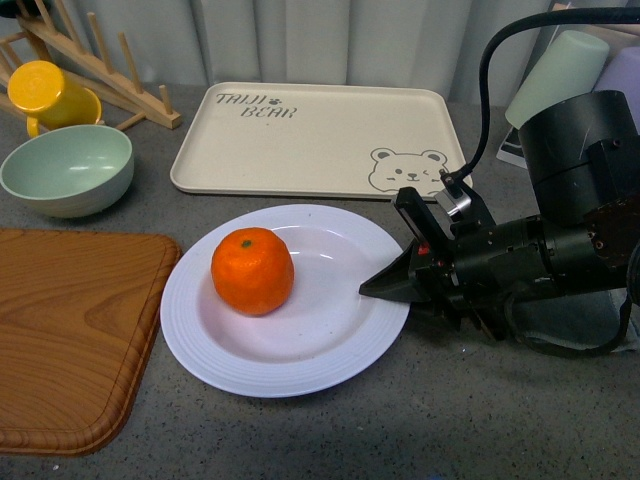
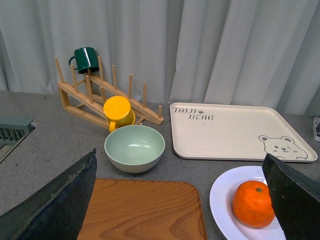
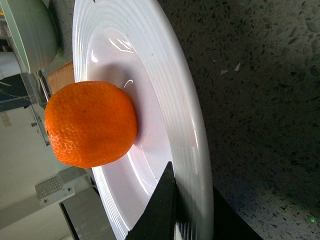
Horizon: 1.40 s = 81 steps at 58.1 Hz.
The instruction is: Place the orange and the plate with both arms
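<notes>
The orange point(image 1: 252, 270) sits in the white plate point(image 1: 210, 335) on the grey counter in the front view. My right gripper point(image 1: 385, 286) is shut on the plate's right rim, one finger above and one below. In the right wrist view the orange point(image 3: 91, 124) lies in the plate point(image 3: 180, 100) and the gripper point(image 3: 192, 215) pinches the ridged rim. My left gripper point(image 2: 182, 200) is open and empty, held above the wooden board; its view shows the orange point(image 2: 254, 203) and plate point(image 2: 222, 200) to one side. The left arm is out of the front view.
A wooden cutting board point(image 1: 70, 330) lies left of the plate. The beige bear tray point(image 1: 315, 140) lies behind it. A pale green bowl point(image 1: 66, 170), a yellow cup point(image 1: 45, 92) and a wooden rack point(image 1: 90, 60) stand at the back left. A green mug point(image 2: 86, 59) hangs on the rack.
</notes>
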Each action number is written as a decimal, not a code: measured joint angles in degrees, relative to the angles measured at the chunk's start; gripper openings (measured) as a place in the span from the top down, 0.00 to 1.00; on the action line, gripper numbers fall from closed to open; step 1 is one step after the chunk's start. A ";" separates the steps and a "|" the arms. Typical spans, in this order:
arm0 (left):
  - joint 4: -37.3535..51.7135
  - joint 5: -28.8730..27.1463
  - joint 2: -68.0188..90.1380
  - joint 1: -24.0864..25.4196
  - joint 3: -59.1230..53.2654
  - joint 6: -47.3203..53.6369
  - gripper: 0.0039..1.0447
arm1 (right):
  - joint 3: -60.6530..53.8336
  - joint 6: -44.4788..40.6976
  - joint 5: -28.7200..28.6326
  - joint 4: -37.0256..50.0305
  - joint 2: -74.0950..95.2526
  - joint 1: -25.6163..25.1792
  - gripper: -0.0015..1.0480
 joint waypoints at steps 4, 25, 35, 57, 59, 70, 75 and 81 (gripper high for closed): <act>0.00 0.00 0.00 0.00 0.00 0.00 0.06 | -0.22 0.15 0.13 1.46 0.00 -0.02 0.96; 0.00 0.00 0.00 0.00 0.00 0.00 0.06 | -5.75 8.79 1.62 23.45 -0.13 -0.96 0.96; 0.00 0.00 0.00 0.00 0.00 0.00 0.06 | -3.34 17.38 6.25 30.75 -0.35 -0.79 0.96; 0.00 0.00 0.00 0.00 0.00 0.00 0.06 | 11.06 28.39 17.55 27.71 5.16 5.55 0.96; 0.00 0.00 0.00 0.00 0.00 0.00 0.06 | 12.52 29.27 18.64 27.21 6.01 6.10 0.96; 0.00 0.00 0.00 0.00 0.00 0.00 0.06 | 21.66 33.55 24.35 23.17 11.43 8.74 0.96; 0.00 0.00 0.00 0.00 0.00 0.00 0.06 | 25.40 35.10 26.12 21.57 13.55 9.51 0.96; 0.00 0.00 0.00 0.00 0.00 0.02 0.06 | 29.88 36.39 27.47 19.21 15.61 10.23 0.96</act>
